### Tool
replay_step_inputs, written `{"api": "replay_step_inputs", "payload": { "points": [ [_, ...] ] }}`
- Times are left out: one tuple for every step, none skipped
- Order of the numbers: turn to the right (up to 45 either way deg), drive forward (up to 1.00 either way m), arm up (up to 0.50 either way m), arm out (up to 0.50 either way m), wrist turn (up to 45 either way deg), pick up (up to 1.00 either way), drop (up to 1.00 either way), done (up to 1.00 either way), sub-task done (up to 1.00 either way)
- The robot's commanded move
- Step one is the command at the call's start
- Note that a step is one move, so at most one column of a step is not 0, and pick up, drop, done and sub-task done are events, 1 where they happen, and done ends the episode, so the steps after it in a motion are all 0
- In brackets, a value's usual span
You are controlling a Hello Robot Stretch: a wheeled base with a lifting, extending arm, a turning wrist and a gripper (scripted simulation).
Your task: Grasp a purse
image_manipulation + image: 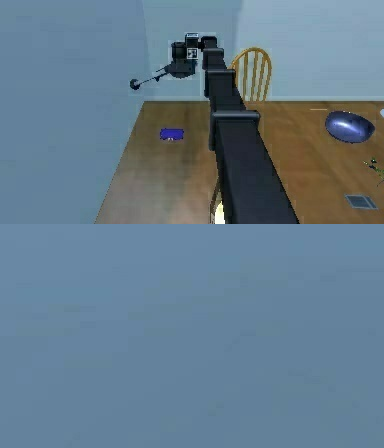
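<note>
Blue wall sat behind my gripper, nothing else at the fingertips, so it held nothing. A small purple flat thing lay on the wood table near that wall, below the gripper in the arm side view. Maybe the purse, couldn't tell. A rounded glossy blue thing sat well apart at the view's right. A wooden chair stood by the far wall. Fwd view: flat blue surface.
</note>
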Motion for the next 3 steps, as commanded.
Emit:
{"api": "replay_step_inputs", "payload": {
  "points": [
    [0.0,0.0,0.0,0.0,24.0,0.0,0.0,0.0,0.0],
    [0.0,0.0,-0.3,0.0,0.0,0.0,0.0,0.0,0.0],
    [0.0,0.0,0.0,0.0,0.0,1.0,0.0,0.0,0.0]
  ]
}}
